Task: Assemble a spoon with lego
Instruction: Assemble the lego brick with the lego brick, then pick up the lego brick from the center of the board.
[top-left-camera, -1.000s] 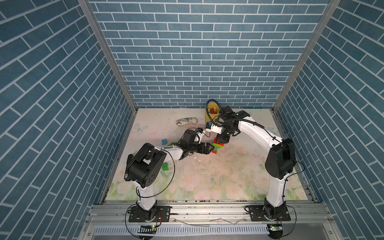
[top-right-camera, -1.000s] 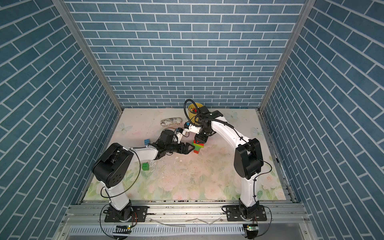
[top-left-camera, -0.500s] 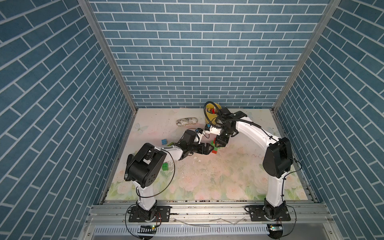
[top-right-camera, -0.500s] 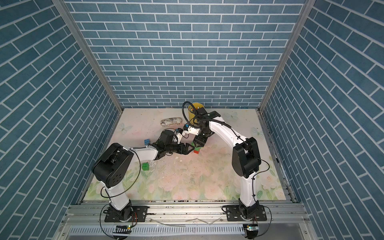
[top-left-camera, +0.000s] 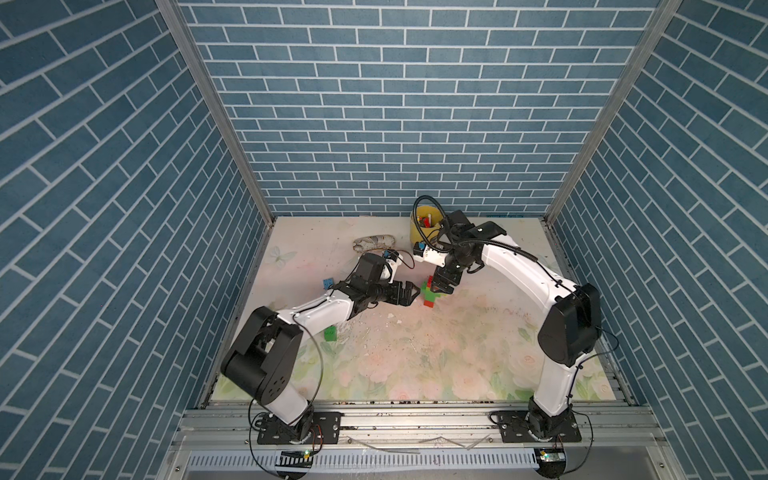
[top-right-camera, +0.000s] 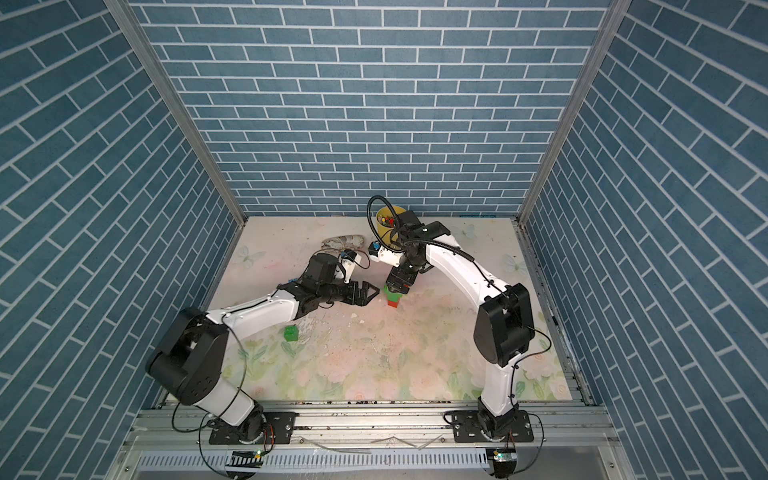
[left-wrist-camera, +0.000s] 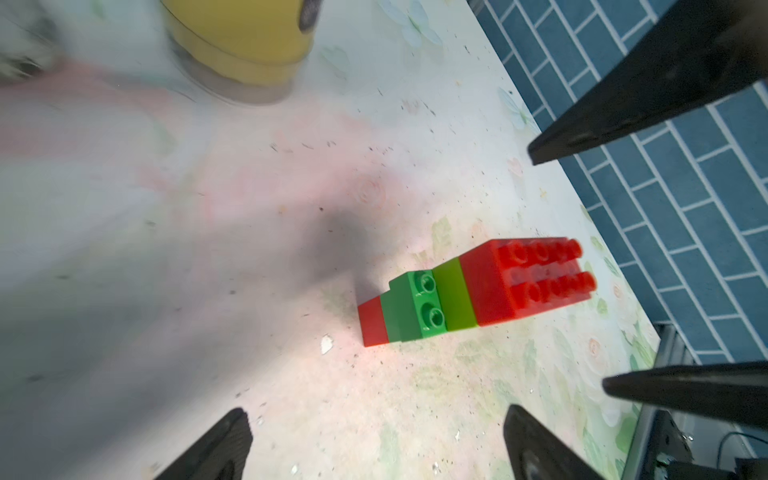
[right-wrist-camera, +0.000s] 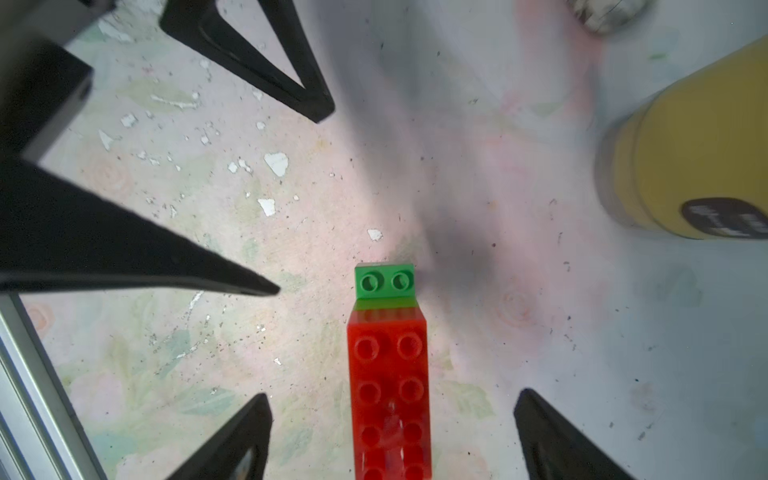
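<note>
Left arm (top-left-camera: 316, 316) and right arm (top-left-camera: 519, 270) are of like build: smooth white link shells between bulky, rounded black joint housings (top-left-camera: 569, 328), each arm standing on a flat black base plate (top-left-camera: 299, 430) with small fasteners visible. A thin black cable (top-left-camera: 321, 365) runs outside the left arm; a ribbed black hose (top-left-camera: 415, 208) and a small white camera module (top-left-camera: 431, 257) are fitted at the right wrist. Left gripper (top-left-camera: 413, 293) and right gripper (top-left-camera: 441, 289) are black, with slim tapered fingers (right-wrist-camera: 552, 440) ending in points.
</note>
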